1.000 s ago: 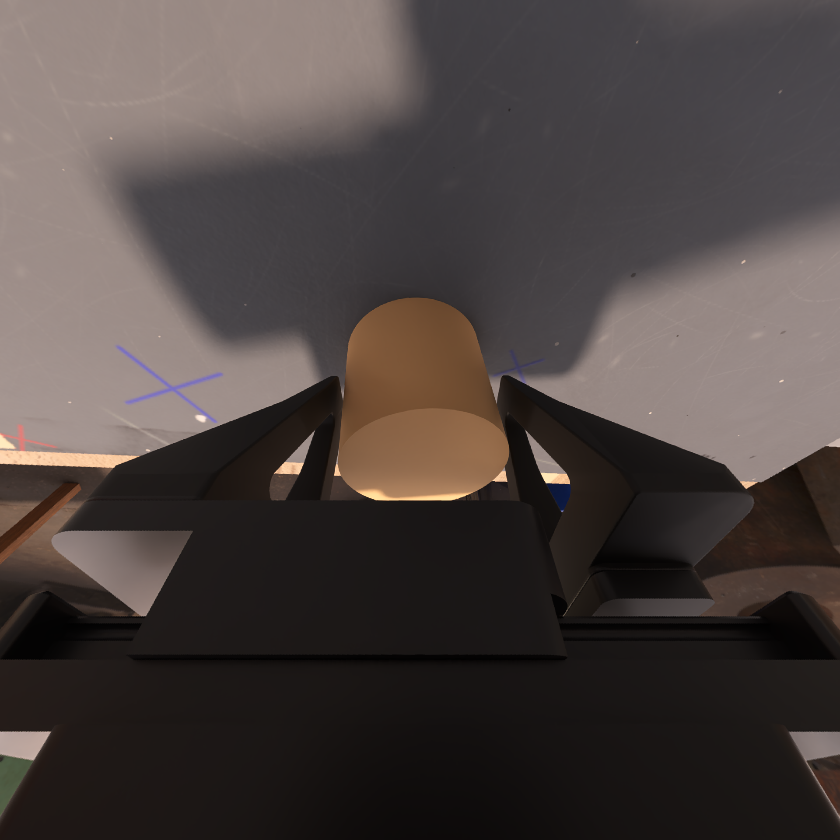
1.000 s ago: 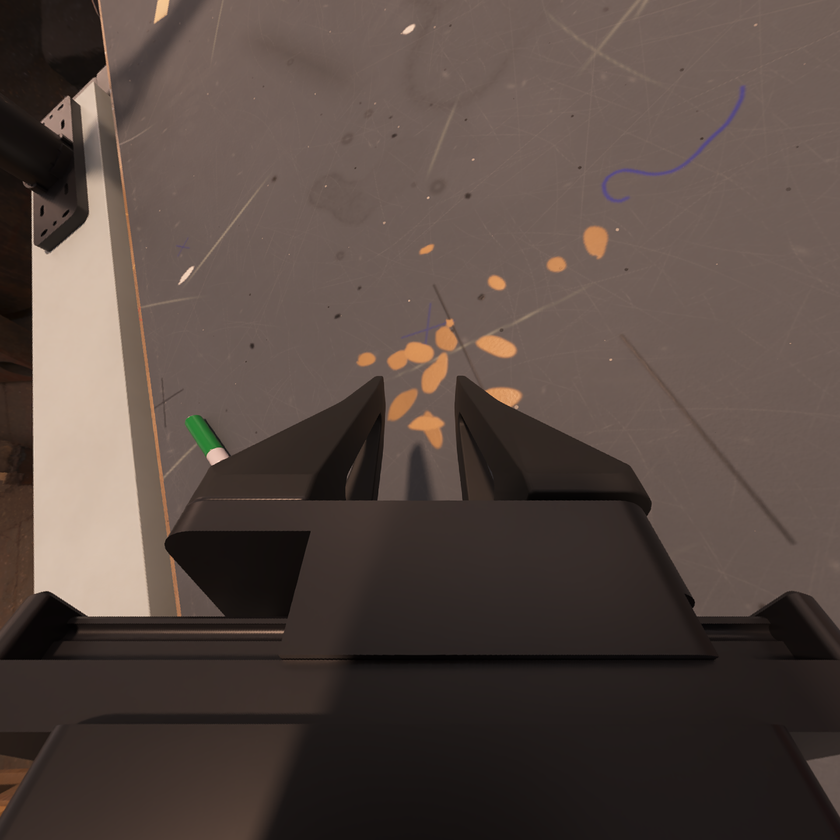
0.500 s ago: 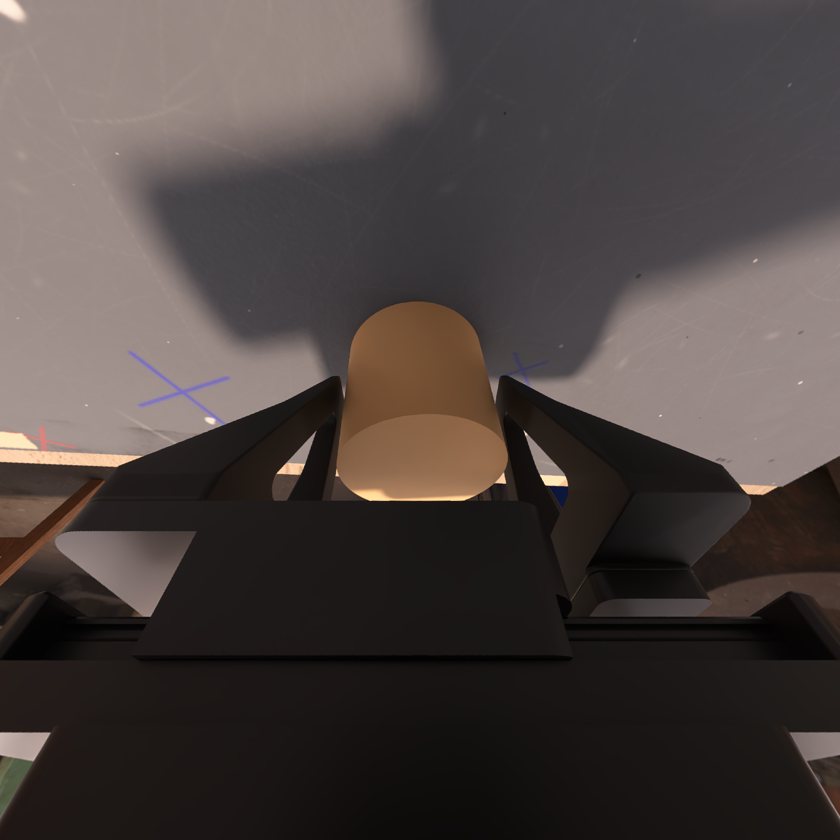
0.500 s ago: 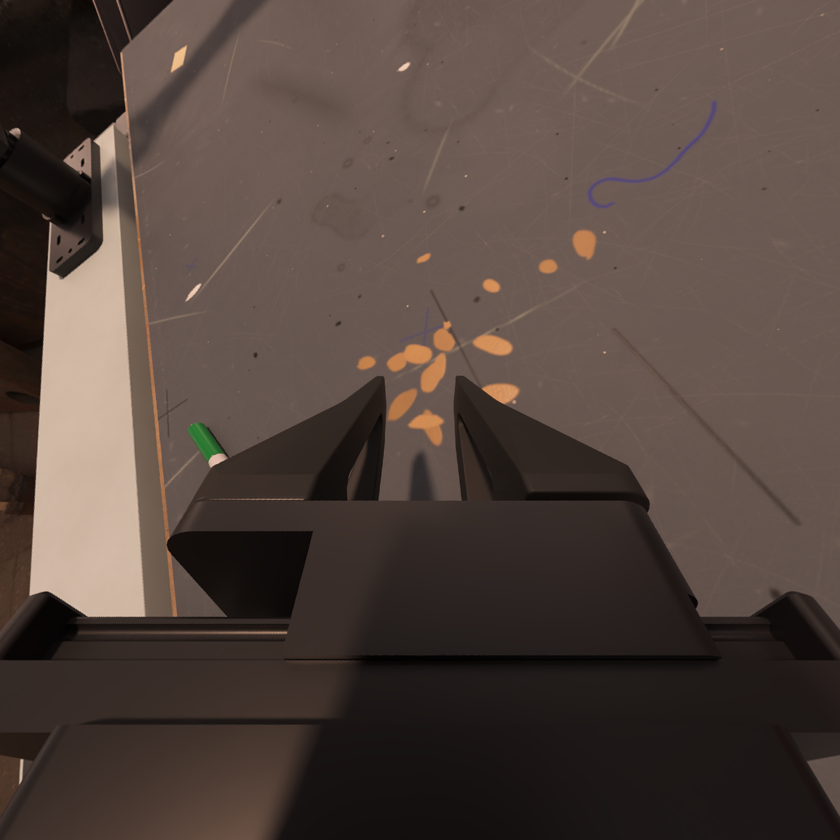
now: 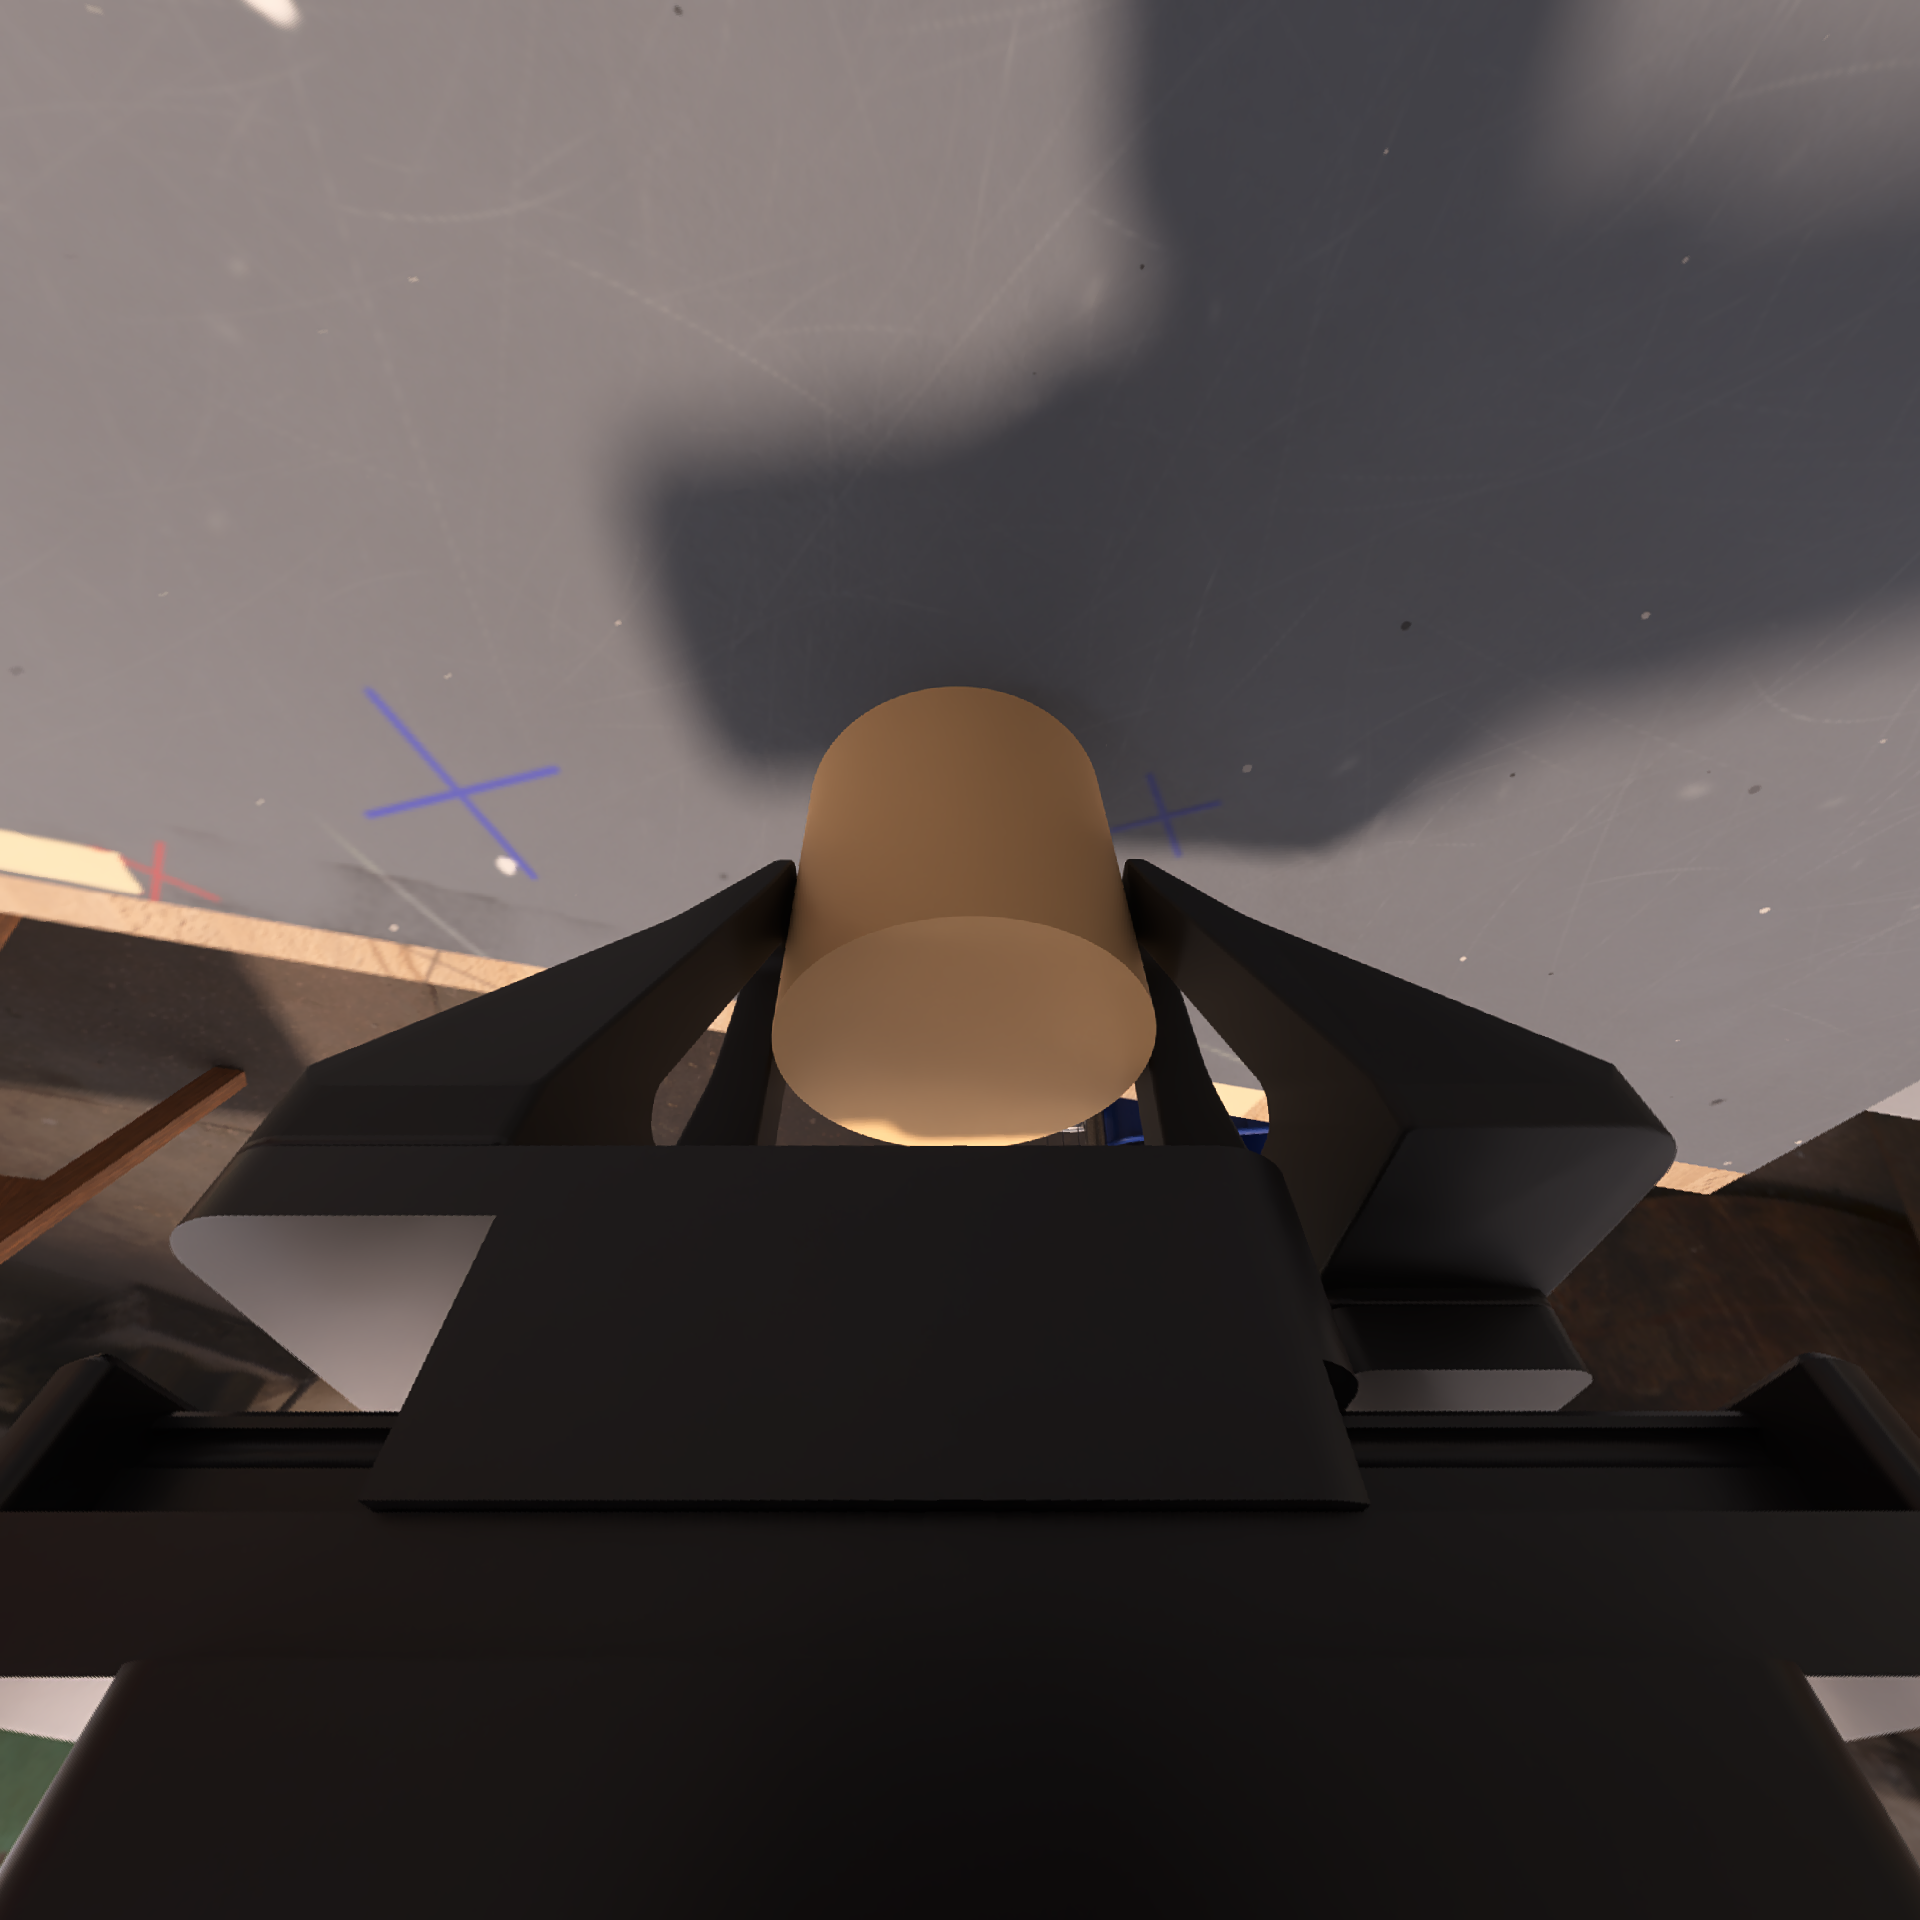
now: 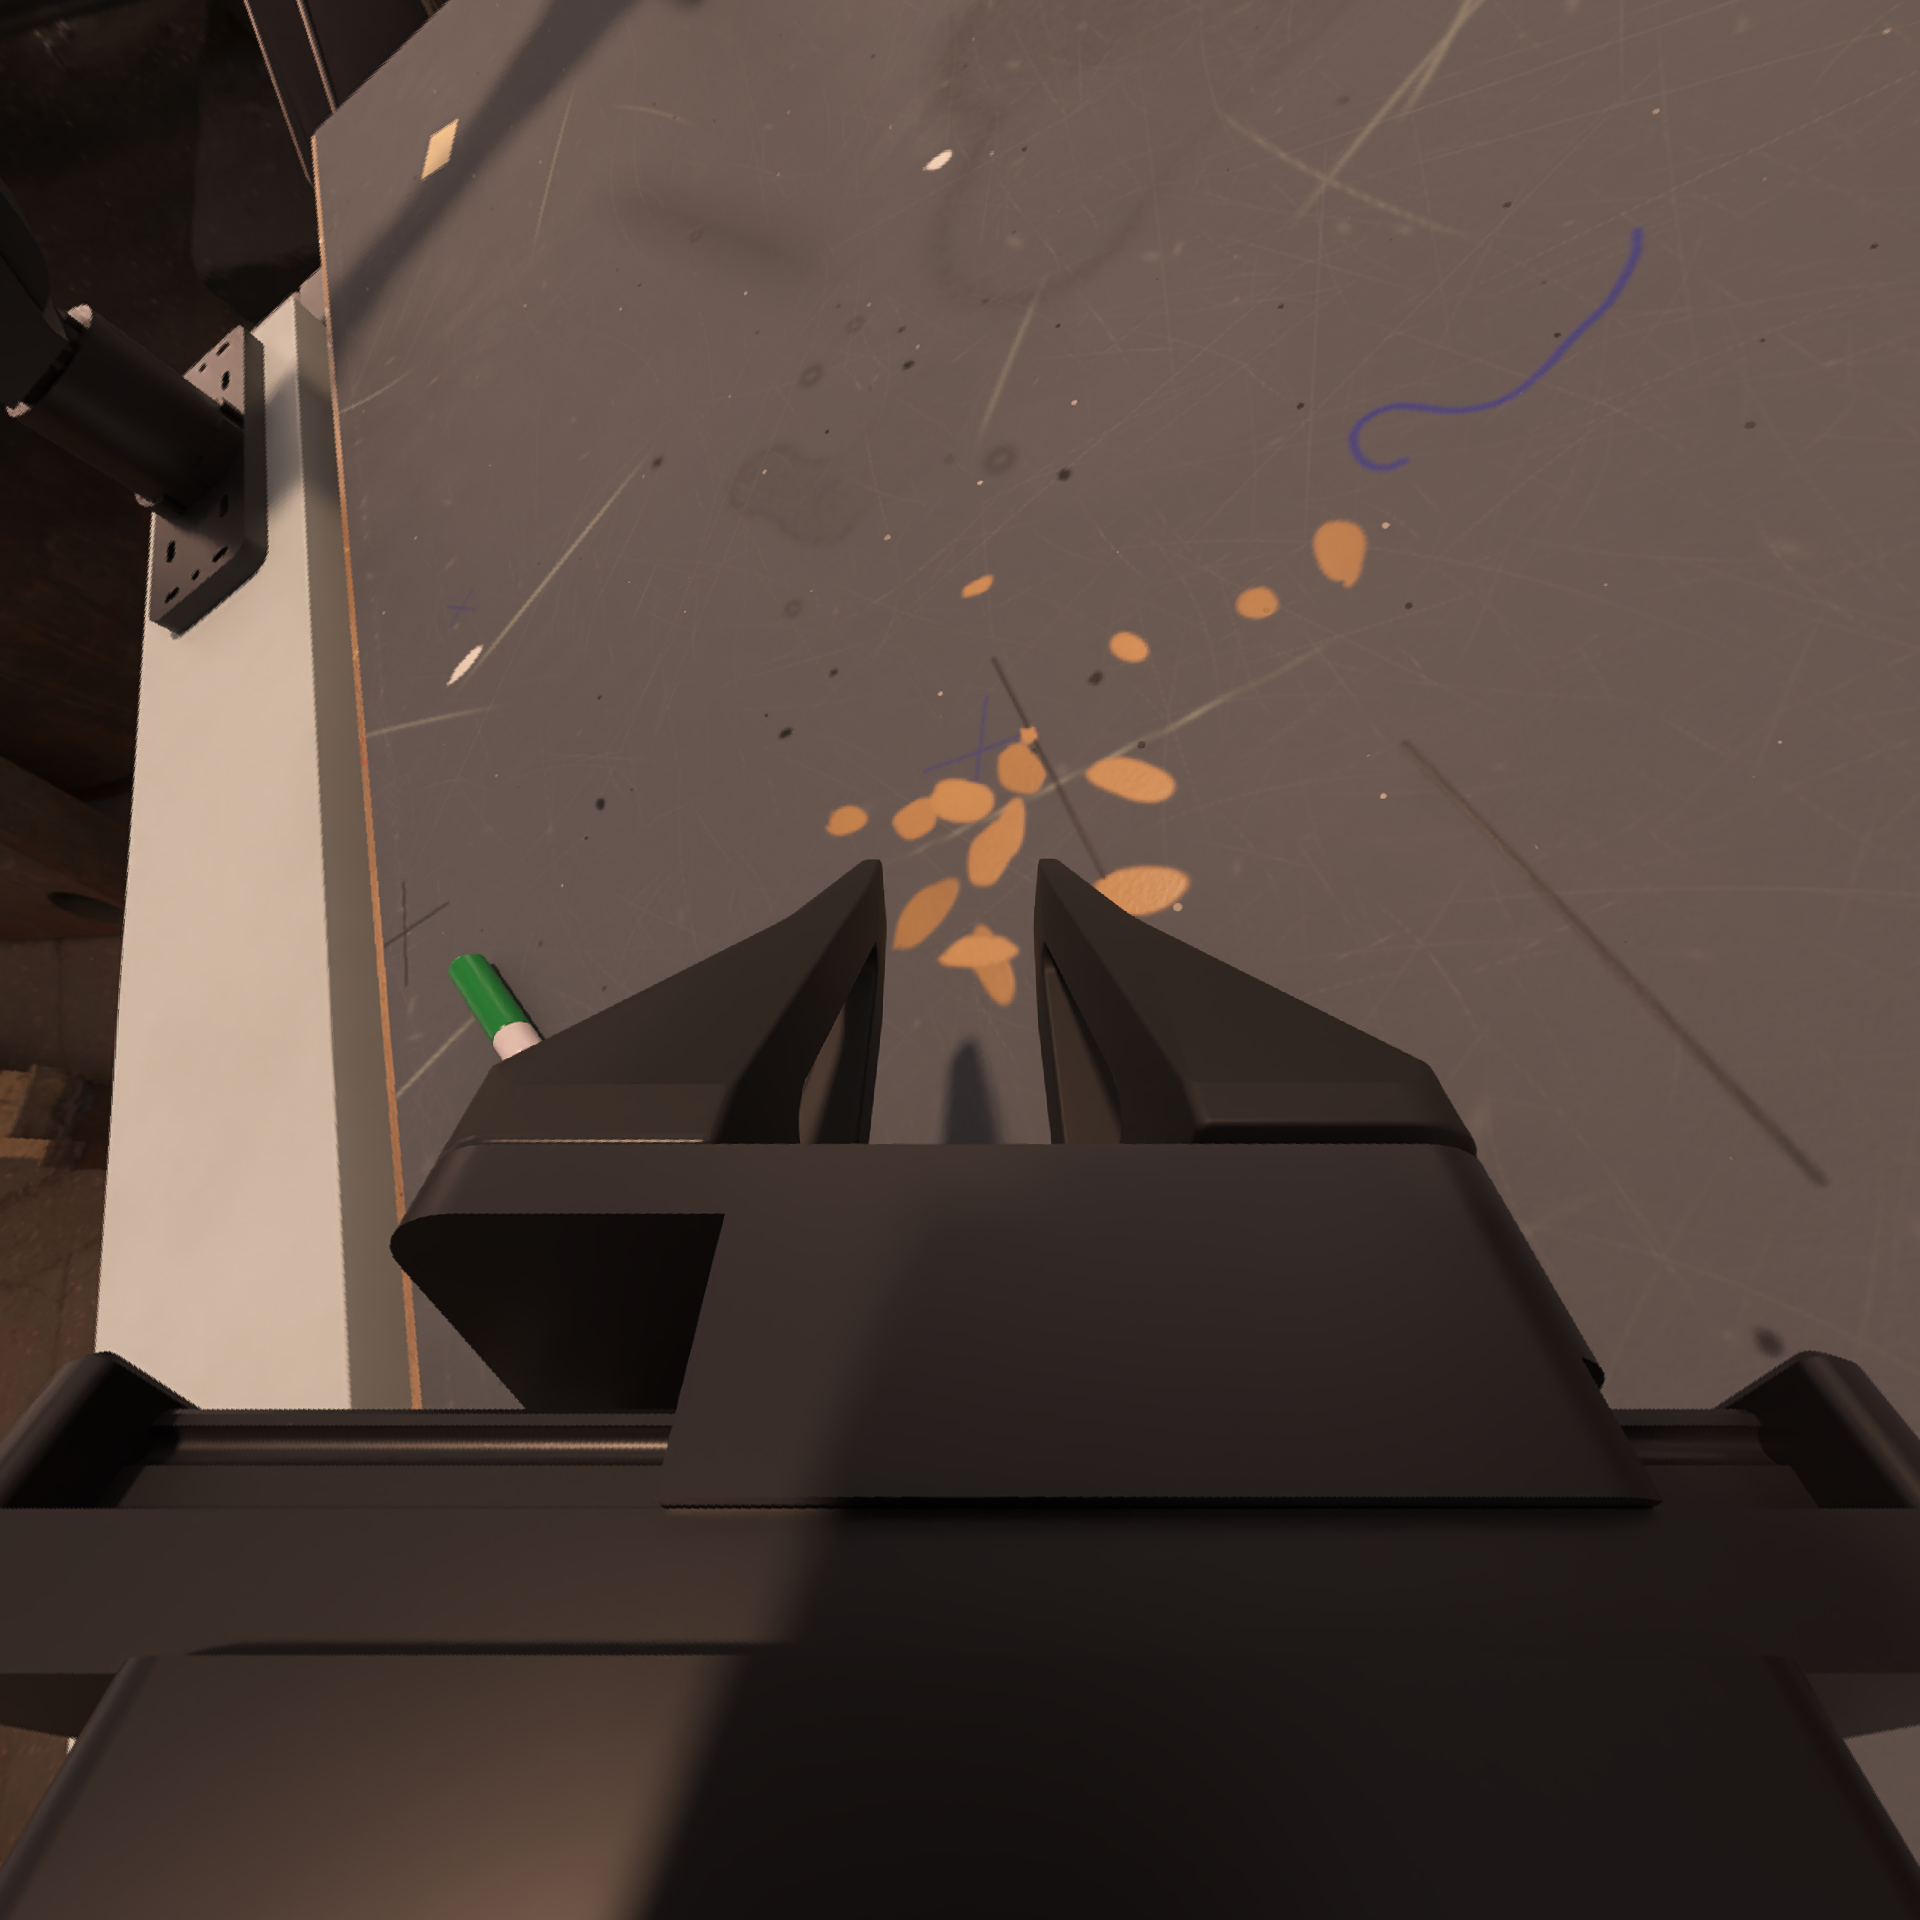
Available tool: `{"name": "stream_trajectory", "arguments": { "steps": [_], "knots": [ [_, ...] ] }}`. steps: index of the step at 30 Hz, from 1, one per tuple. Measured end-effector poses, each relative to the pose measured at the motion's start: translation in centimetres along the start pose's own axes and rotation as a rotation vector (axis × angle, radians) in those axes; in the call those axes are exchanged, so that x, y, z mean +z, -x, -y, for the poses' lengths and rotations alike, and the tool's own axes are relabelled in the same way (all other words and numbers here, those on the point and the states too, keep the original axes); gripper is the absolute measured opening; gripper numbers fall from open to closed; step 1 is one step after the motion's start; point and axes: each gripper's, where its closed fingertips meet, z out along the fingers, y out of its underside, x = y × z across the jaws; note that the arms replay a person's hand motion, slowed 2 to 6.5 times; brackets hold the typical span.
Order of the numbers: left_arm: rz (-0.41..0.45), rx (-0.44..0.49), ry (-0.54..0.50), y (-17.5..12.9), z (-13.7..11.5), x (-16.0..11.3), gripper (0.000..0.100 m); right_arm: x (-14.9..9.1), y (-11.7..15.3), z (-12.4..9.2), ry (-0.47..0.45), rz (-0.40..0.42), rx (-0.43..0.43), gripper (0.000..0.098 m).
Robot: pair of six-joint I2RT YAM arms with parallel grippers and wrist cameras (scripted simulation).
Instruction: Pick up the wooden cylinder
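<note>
You see the wooden cylinder (image 5: 961,935), short, smooth and tan, clamped between the left jaws, raised clear above the grey bench (image 5: 416,416).

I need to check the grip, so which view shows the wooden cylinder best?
The left wrist view: the wooden cylinder fills the centre, clamped between the left gripper fingers, its near end face visible. The right wrist view shows none of it, only the empty right gripper above the table.

Green marker (image 6: 490,1006) partly behind jaws
</note>
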Motion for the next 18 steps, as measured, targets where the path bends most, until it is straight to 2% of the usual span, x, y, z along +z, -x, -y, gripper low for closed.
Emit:
{"name": "stream_trajectory", "arguments": {
  "steps": [8,18],
  "knots": [
    [0.09,-0.042,-0.061,0.4,0.0,-3.6,0.051,0.1,0.1,0.1,-0.004,0.017,0.0,0.0243],
    [0.219,-0.077,-0.249,0.2,2.4,-9.8,0.051,-0.1,0.1,0.7,-0.042,0.071,0.019,0.0245]
  ]
}}
